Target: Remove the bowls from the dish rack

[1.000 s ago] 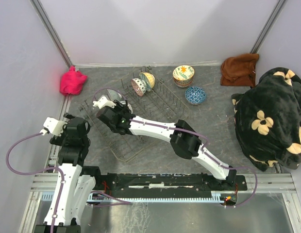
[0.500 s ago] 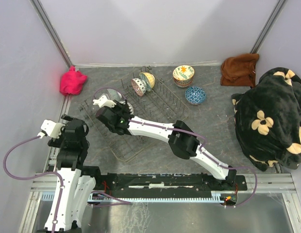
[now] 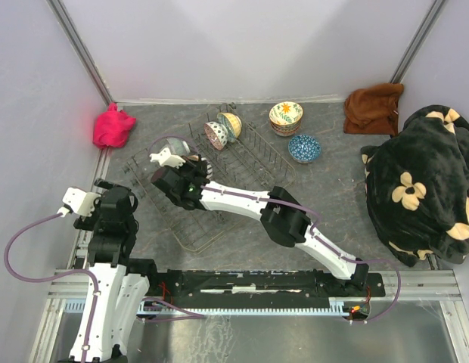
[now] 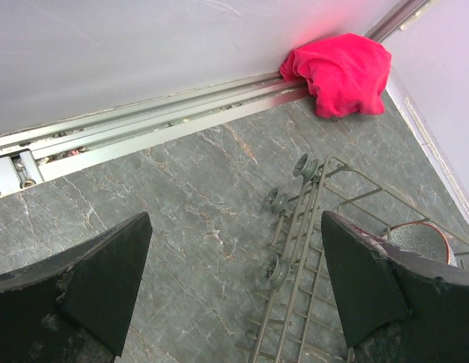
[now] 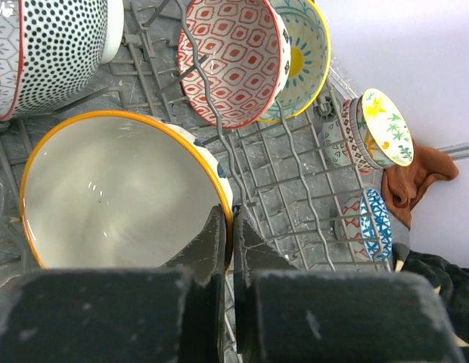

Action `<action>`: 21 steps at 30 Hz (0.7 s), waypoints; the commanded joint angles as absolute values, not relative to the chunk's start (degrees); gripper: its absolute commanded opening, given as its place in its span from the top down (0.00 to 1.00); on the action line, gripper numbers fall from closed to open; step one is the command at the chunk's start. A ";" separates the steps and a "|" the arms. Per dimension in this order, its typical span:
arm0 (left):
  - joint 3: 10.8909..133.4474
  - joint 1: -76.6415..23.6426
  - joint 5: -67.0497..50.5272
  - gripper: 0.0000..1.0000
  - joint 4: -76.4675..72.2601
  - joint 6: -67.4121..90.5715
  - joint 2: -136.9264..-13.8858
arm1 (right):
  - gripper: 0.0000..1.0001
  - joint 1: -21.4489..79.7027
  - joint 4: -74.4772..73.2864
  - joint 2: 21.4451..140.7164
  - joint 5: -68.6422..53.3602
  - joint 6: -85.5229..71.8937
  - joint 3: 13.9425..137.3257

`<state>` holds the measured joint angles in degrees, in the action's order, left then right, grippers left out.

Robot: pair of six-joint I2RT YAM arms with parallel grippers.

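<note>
Hovering beside the dish rack's [image 4: 299, 265] left corner, the left gripper [image 4: 234, 218] gapes wide, a spread its wrist view shows, with a pink cloth [image 4: 340, 72] beyond. The right gripper [image 5: 228, 219] pinches the orange-rimmed bowl's [image 5: 113, 189] rim inside the rack; from above the wrist hides that grip. Rightward a red-patterned bowl [image 5: 231, 57] and a yellow bowl [image 5: 302, 57] stand racked on edge, while stacked bowls [image 3: 286, 117] and a blue bowl [image 3: 304, 148] sit outside

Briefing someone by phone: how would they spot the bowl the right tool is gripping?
Find the dark wire dish rack. Toward its left end, the right tool pinches the rim of one bowl. Unlike the dotted bowl and red-patterned bowl beside it, it has an orange rim and a plain pale inside.
</note>
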<state>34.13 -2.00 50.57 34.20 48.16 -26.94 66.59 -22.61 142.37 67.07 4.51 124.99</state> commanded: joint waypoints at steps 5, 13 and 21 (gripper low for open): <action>35.60 -1.93 52.30 0.01 32.20 50.27 -26.89 | 0.99 68.12 -14.25 138.12 68.21 5.41 122.03; 35.34 -1.98 51.82 0.01 31.34 49.96 -27.32 | 0.99 68.09 -9.62 132.78 69.92 8.90 118.31; 35.16 -1.93 51.36 0.01 30.69 49.53 -27.60 | 0.99 68.03 -8.03 127.93 68.56 8.36 115.35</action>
